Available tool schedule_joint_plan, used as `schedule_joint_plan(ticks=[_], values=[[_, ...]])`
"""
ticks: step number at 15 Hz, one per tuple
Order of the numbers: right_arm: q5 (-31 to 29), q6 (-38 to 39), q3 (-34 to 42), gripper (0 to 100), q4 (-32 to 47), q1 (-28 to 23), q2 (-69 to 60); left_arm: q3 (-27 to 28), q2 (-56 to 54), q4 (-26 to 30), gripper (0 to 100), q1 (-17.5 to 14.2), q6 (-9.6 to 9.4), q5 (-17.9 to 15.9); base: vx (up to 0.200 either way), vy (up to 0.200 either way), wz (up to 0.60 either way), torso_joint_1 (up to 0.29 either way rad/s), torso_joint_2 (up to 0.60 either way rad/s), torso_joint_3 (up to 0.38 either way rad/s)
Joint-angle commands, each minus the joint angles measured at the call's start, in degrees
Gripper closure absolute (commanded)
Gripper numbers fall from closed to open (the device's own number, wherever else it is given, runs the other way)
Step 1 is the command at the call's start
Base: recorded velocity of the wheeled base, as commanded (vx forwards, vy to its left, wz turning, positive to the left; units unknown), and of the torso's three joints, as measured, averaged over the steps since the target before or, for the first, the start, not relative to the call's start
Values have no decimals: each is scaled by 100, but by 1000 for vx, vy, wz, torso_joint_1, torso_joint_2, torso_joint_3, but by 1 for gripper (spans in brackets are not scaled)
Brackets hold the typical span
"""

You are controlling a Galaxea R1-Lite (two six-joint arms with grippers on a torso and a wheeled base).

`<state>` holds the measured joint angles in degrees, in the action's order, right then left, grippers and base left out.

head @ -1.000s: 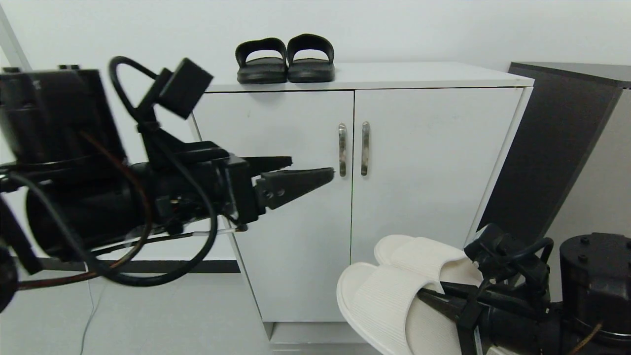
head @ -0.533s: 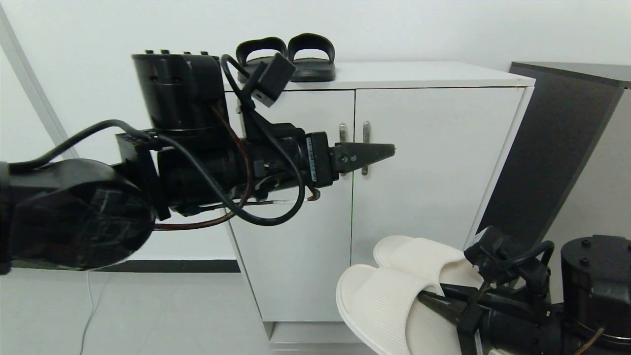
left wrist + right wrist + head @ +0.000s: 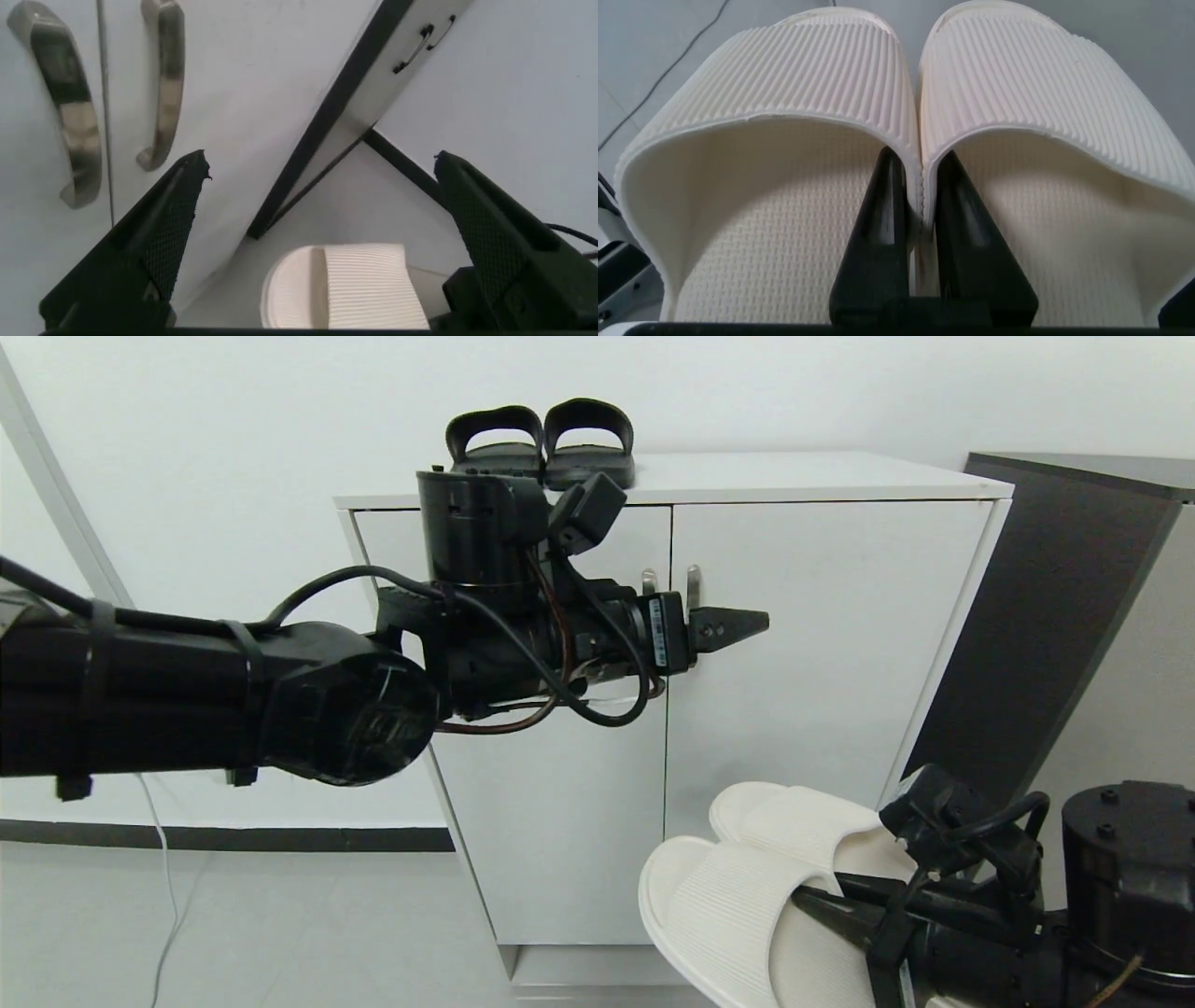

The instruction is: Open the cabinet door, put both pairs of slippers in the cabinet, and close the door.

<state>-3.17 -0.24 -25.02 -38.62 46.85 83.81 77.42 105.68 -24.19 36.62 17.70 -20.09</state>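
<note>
In the head view, your left gripper point(image 3: 747, 621) is held out level in front of the cabinet point(image 3: 803, 474). Its tip lies over the right door point(image 3: 803, 709), just past the right handle point(image 3: 693, 581) and on the side away from the left handle point(image 3: 648, 581). From this angle you see it edge-on, so you cannot judge its fingers here. Both doors are shut, with the left door point(image 3: 560, 821) partly behind the arm. The black slippers point(image 3: 541, 448) sit side by side on the cabinet top, on its left half above the left door. Your right gripper point(image 3: 817, 903) is low in front of the right door's bottom corner and carries the white slippers point(image 3: 747, 887) with their toes toward the cabinet. A dark panel point(image 3: 1055, 616) leans beside the cabinet's right edge.

In the left wrist view, your gripper's fingers point(image 3: 140, 261) stand wide apart with nothing between them. Both handles hang beyond one fingertip, and the nearer one is just beside it and not enclosed. Whether that finger touches the door, you cannot tell. One white slipper shows below, between the fingers.

In the right wrist view, your gripper's fingers point(image 3: 882, 233) are pressed together on the two inner walls of the white slippers, one finger inside each slipper, so the pair is clamped side by side.
</note>
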Motion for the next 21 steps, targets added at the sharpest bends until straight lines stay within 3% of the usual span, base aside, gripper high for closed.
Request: schedule_joint_plan(ticks=[1, 5, 13, 16, 17, 21], values=[[1, -2, -3, 100, 4, 0, 30, 273, 76, 213, 0, -6, 23, 31, 0, 0, 0, 0, 0, 0], [1, -2, 23, 100, 4, 0, 13, 686, 418, 318, 0, -15, 5, 524, 0, 0, 0, 0, 0, 0], [1, -20, 32, 100, 4, 0, 4, 1477, 1095, 529, 0, -32, 5, 620, 0, 0, 0, 0, 0, 0], [1, -28, 67, 100, 12, 9, 4, 1548, 1192, 538, 0, -32, 5, 620, 0, 0, 0, 0, 0, 0], [9, -28, 76, 100, 12, 17, 13, 1530, 1192, 538, 100, -23, 14, 620, 0, 0, 0, 0, 0, 0], [44, -28, 137, 100, 21, 35, -14, 1319, 1051, 529, 100, -32, 40, 620, 0, 0, 0, 0, 0, 0]])
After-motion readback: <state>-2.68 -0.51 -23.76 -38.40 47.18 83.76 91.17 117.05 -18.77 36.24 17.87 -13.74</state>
